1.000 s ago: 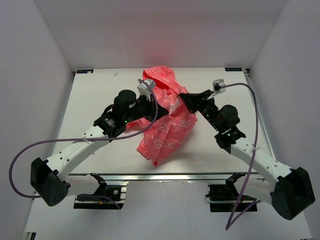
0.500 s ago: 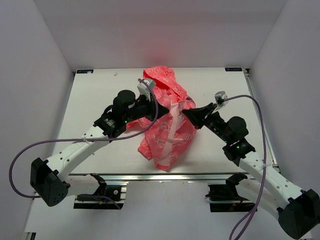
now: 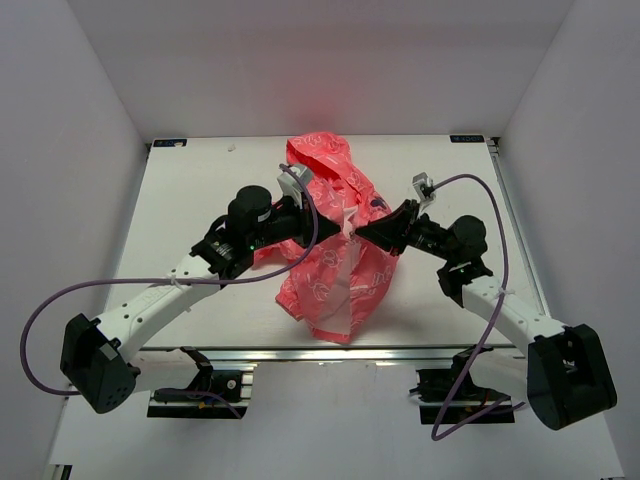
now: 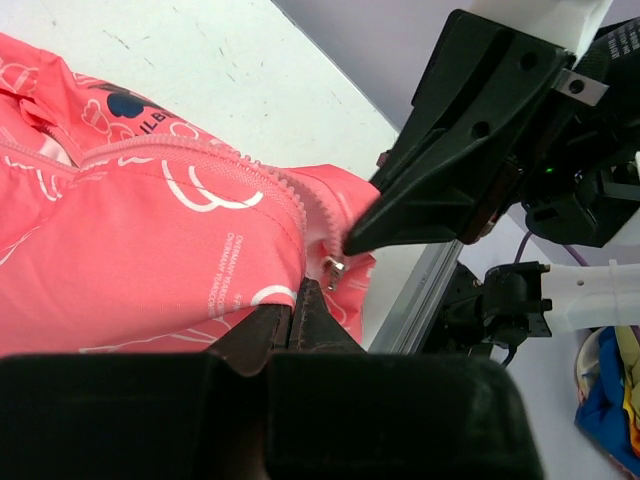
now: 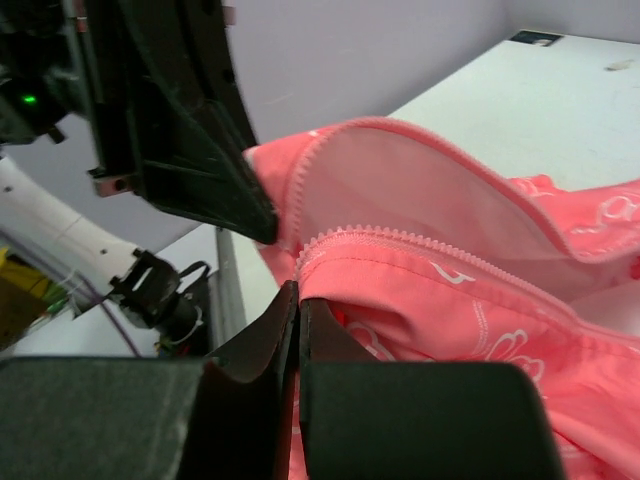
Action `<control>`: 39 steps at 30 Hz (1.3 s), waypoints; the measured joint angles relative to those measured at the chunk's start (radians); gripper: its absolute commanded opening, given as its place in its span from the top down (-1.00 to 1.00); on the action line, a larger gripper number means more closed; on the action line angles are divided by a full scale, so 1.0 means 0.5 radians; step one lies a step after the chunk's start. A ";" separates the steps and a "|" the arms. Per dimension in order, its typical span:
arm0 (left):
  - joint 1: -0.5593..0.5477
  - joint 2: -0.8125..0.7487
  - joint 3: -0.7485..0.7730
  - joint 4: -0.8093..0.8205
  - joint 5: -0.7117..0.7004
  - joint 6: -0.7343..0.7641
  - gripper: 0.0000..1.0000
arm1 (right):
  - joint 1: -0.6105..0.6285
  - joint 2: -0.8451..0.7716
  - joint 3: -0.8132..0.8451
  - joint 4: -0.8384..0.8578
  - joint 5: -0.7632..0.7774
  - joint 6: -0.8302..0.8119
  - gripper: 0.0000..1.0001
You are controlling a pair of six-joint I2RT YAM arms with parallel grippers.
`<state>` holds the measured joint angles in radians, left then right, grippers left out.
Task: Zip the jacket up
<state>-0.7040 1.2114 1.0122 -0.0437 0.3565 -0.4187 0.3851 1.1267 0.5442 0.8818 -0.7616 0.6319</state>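
While both arms reach inward, elbows out, their tips nearly meet over the jacket (image 3: 335,275), bunched and partly lifted at the middle of the table (image 3: 190,195). Jaws of the left gripper (image 3: 338,224) pinched tight on coral fabric just under the zipper pull (image 4: 333,267) (small metal tab). The right gripper (image 3: 362,234) clamps the facing zipper edge.

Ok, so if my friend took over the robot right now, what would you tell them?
Left gripper: shut on the jacket's front edge, just beside the zipper pull.
Right gripper: shut on a zipper edge too, tip close to the left one.
The jacket lies bunched in the middle of the table.
Done: both arms have hold of the front.
Left: in the right wrist view the two rows of teeth stand apart, so the zip there needs closing.
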 measured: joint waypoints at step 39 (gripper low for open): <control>0.018 -0.022 -0.176 0.375 0.262 -0.291 1.00 | -0.050 0.182 -0.008 0.559 -0.265 0.387 1.00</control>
<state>-0.6952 1.2003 0.9241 0.1440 0.4873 -0.5640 0.3603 1.2179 0.5400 1.1614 -0.8940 0.8253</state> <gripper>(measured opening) 0.026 0.012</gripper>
